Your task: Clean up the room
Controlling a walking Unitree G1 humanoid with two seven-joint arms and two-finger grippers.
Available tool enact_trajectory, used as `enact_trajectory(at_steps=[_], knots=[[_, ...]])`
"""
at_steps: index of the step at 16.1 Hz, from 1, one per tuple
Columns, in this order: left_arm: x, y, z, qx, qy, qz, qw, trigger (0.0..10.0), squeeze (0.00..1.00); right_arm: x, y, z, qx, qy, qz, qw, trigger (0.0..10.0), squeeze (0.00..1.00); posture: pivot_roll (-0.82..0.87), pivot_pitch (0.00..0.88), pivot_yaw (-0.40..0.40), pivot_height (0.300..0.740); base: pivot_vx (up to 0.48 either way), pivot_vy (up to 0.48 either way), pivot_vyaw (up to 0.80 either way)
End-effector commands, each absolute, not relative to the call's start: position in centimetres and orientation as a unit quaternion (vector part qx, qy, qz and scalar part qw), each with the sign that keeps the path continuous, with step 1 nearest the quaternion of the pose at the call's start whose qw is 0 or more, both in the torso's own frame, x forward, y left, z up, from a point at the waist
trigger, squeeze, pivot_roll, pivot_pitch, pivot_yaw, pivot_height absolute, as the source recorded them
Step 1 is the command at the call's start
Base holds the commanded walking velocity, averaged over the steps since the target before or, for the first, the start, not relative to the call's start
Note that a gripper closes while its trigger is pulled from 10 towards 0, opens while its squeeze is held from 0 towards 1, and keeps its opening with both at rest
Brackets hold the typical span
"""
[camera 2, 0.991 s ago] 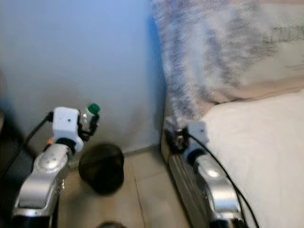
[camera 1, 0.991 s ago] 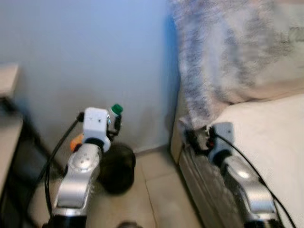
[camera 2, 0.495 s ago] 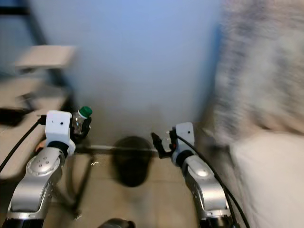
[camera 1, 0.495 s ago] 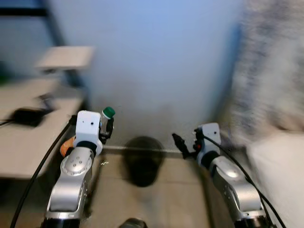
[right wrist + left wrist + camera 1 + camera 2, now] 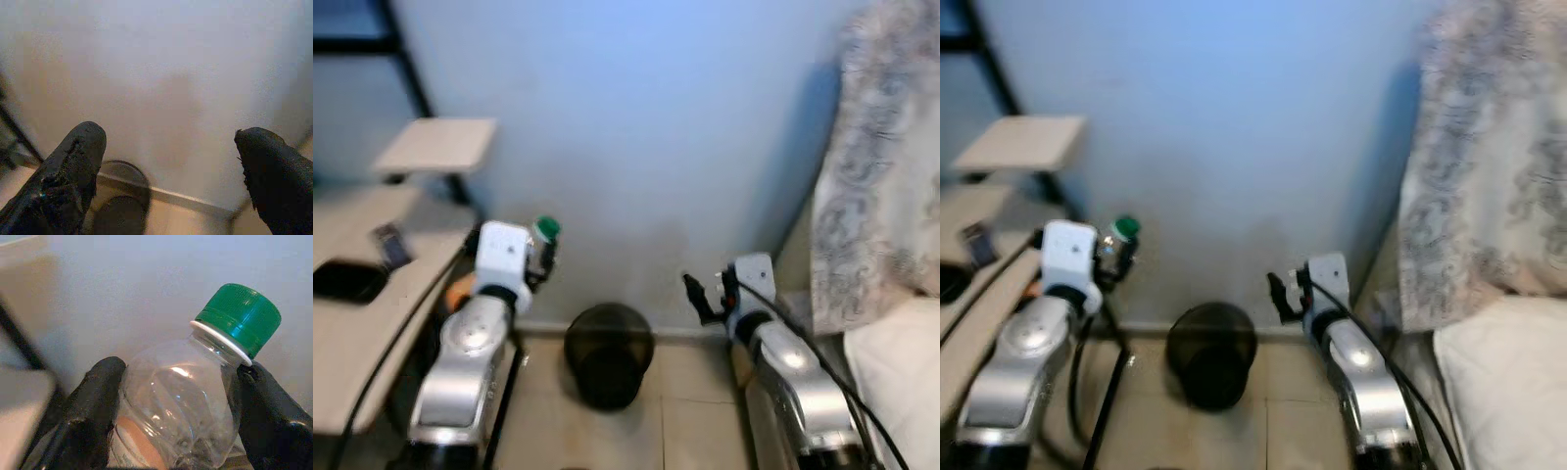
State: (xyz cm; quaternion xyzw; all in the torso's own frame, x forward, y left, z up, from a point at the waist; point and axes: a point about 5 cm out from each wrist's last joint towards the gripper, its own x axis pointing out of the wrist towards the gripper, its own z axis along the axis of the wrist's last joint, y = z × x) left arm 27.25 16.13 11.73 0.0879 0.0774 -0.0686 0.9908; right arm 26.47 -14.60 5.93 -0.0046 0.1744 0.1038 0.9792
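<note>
The left gripper (image 5: pixel 544 257) clasps a bottle (image 5: pixel 188 399), cap up, at centre-left; the bin (image 5: pixel 609 352) sits lower right of it, probably nearer this arm. The right gripper (image 5: pixel 703 297) is spread, empty.

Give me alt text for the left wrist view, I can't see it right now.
The left end effector grips a clear plastic bottle with a green cap, one black finger on each side. A pale wall lies behind.
</note>
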Motion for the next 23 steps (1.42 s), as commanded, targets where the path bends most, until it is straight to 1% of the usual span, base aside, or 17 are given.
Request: enact_trajectory(at_steps=[1, 8, 12, 13, 14, 15, 17, 18, 19, 20, 21, 23], knots=[[27.3, 16.9, 12.1, 0.095, 0.072, -0.061, 0.991, 10.0, 0.0, 27.0, -14.4, 6.6, -0.002, 0.158, 0.102, 0.982, 10.0, 0.0, 0.22, 0.0, 0.037, 0.74, 0.364, 0.0, 0.0], [27.3, 16.2, 11.7, 0.094, 0.078, -0.085, 0.989, 10.0, 0.0, 27.2, -15.1, 6.7, -0.017, 0.156, 0.099, 0.983, 10.0, 0.0, 0.21, 0.0, 0.036, 0.74, 0.359, 0.0, 0.0], [27.4, 15.5, 11.3, 0.092, 0.083, -0.112, 0.986, 10.0, 0.0, 27.0, -15.9, 6.7, -0.044, 0.166, 0.114, 0.978, 10.0, 0.0, 0.19, 0.0, 0.041, 0.74, 0.321, 0.0, 0.0], [27.4, 14.7, 11.0, 0.085, 0.083, -0.149, 0.982, 10.0, 0.0, 26.8, -16.7, 6.5, -0.078, 0.179, 0.138, 0.971, 10.0, 0.0, 0.18, 0.0, 0.039, 0.74, 0.0, 0.0, 0.0], [27.5, 14.4, 10.9, 0.08, 0.082, -0.164, 0.98, 10.0, 0.0, 26.6, -17.1, 6.5, -0.091, 0.183, 0.149, 0.967, 10.0, 0.0, 0.18, 0.0, 0.039, 0.74, 0.0, 0.0, 0.0], [27.9, 14.0, 10.7, 0.071, 0.08, -0.186, 0.977, 10.0, 0.0, 26.4, -17.7, 6.7, -0.109, 0.185, 0.181, 0.96, 10.0, 0.0, 0.16, 0.0, 0.038, 0.74, 0.0, 0.0, 0.0], [29.5, 13.2, 10.0, 0.036, 0.091, -0.229, 0.969, 10.0, 0.0, 25.5, -19.0, 7.6, -0.134, 0.194, 0.261, 0.936, 10.0, 0.0, 0.14, 0.0, 0.038, 0.74, 0.0, 0.0, 0.0], [29.8, 13.0, 9.8, 0.026, 0.095, -0.235, 0.967, 10.0, 0.0, 25.4, -19.3, 7.8, -0.137, 0.194, 0.27, 0.933, 10.0, 0.0, 0.11, 0.0, 0.036, 0.74, 0.0, 0.0, 0.0], [30.8, 12.1, 9.4, 0.002, 0.108, -0.257, 0.96, 10.0, 0.0, 25.2, -20.0, 8.4, -0.156, 0.198, 0.301, 0.92, 10.0, 0.0, 0.09, 0.0, 0.035, 0.74, 0.0, 0.0, 0.0], [31.2, 11.6, 9.2, -0.001, 0.11, -0.265, 0.958, 10.0, 0.0, 25.0, -20.3, 8.6, -0.165, 0.201, 0.315, 0.913, 10.0, 0.0, 0.08, 0.0, 0.034, 0.74, 0.0, 0.0, 0.0], [31.8, 10.8, 8.9, 0.0, 0.106, -0.285, 0.953, 10.0, 0.0, 24.8, -20.9, 9.1, -0.177, 0.207, 0.337, 0.901, 10.0, 0.0, 0.07, 0.0, 0.033, 0.74, 0.0, 0.0, 0.0], [32.7, 9.6, 9.0, -0.006, 0.076, -0.299, 0.951, 10.0, 0.0, 24.5, -21.7, 9.8, -0.193, 0.216, 0.356, 0.889, 10.0, 0.0, 0.06, 0.0, 0.028, 0.74, 0.0, 0.0, 0.0]])
